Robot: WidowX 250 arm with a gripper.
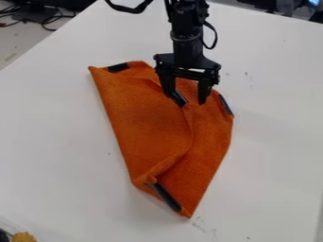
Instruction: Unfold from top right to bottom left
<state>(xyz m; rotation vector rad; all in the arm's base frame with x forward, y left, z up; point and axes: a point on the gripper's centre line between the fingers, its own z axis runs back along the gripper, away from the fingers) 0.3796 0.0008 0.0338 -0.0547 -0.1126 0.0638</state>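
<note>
The black gripper (186, 98) hangs over the upper part of the orange cloth (148, 118), its two fingers apart. The cloth lies partly folded on the white table, with a folded layer's curved edge running down its middle. Beside the finger on the picture's left is a dark patch (180, 99) at the folded layer's corner; whether the finger touches it cannot be told. Other dark patches lie at the cloth's upper left (118, 67), right edge (225, 105) and bottom corner (167, 196).
The white table (56, 137) surrounds the cloth. A yellow object (24, 237) is at the bottom left corner. Cables (47, 19) lie beyond the table's edge at the upper left.
</note>
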